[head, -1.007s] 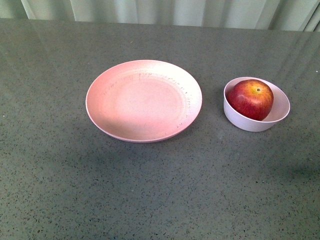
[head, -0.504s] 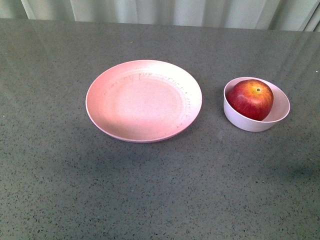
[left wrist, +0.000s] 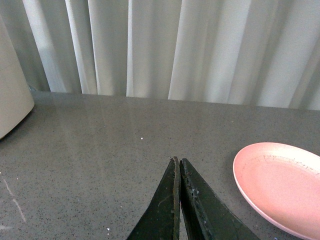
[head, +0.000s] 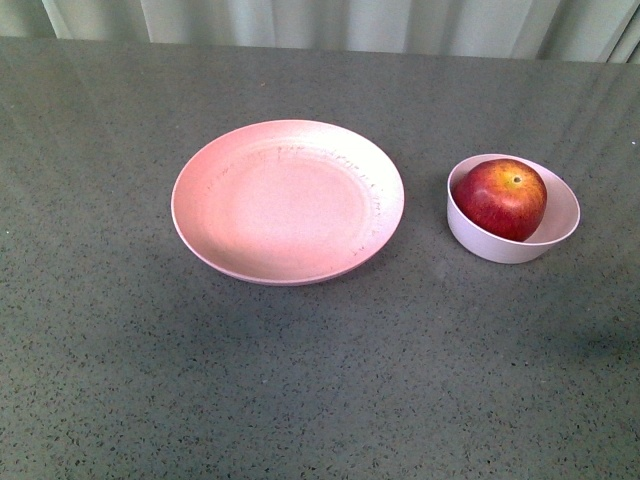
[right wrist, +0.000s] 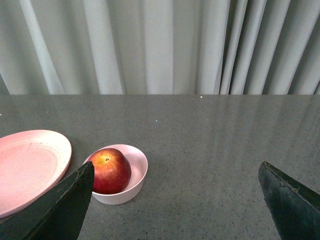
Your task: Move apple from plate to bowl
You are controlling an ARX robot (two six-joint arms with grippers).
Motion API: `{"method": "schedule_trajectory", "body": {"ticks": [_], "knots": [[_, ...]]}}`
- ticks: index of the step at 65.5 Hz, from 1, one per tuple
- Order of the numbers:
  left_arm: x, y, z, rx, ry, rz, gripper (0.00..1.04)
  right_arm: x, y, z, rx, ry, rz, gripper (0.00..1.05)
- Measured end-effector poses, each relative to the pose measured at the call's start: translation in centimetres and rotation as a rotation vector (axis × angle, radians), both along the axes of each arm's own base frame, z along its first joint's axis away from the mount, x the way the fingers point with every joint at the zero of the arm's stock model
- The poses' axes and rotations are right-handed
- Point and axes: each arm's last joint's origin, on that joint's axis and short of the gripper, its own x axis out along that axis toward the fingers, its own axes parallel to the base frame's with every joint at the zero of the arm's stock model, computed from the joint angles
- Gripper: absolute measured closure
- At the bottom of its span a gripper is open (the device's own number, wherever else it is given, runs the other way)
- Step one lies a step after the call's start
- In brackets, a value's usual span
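At the left of the front view, the plate [head: 287, 201] is lying flat on the grey speckled tabletop [head: 300, 380], showing nothing on its pink surface. Just to its right, with a strip of bare tabletop between them, the bowl [head: 513, 222] is sitting upright and is holding the apple [head: 501, 198], which is leaning against the bowl's left inner wall with its yellow-orange stem patch facing up. Neither arm is showing in this view.

In the left wrist view, the left hand [left wrist: 178, 162] is hanging above bare tabletop with its two dark fingers pressed together, gripping nothing; the plate's rim [left wrist: 245, 176] is lying off to one side of it, and pale pleated curtains [left wrist: 165, 47] are hanging behind the tabletop's far edge.

In the right wrist view, the right hand [right wrist: 176, 170] is hanging with its fingers [right wrist: 75, 192] spread wide apart and holding nothing, while the bowl [right wrist: 134, 175] with the apple [right wrist: 109, 170] inside is sitting beyond the fingers, near one of them.
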Motion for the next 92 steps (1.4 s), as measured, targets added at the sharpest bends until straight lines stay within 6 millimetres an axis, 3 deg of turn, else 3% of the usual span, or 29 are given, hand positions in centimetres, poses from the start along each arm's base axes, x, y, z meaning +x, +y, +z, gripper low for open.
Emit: {"method": "schedule_trajectory", "body": {"ticks": [11,39,65,71,73,92], "knots": [[-1.1,0.0,-0.3,0.0,0.012,0.0,1.03,0.0,0.0,0.0,0.0,0.0,0.0,0.09],[-1.1,0.0,-0.4,0.0,0.016,0.001,1.03,0.0,0.0,0.0,0.0,0.0,0.0,0.09],[-1.1,0.0,-0.4,0.0,0.016,0.001,0.34,0.0,0.0,0.0,0.0,0.0,0.0,0.09],[-1.1,0.0,-0.4,0.0,0.016,0.001,0.11,0.0,0.0,0.0,0.0,0.0,0.0,0.09],[-1.1,0.0,-0.4,0.002,0.016,0.001,0.07,0.0,0.0,0.0,0.0,0.0,0.0,0.09],[-1.1,0.0,-0.4,0.002,0.016,0.001,0.09,0.0,0.0,0.0,0.0,0.0,0.0,0.09]]}}
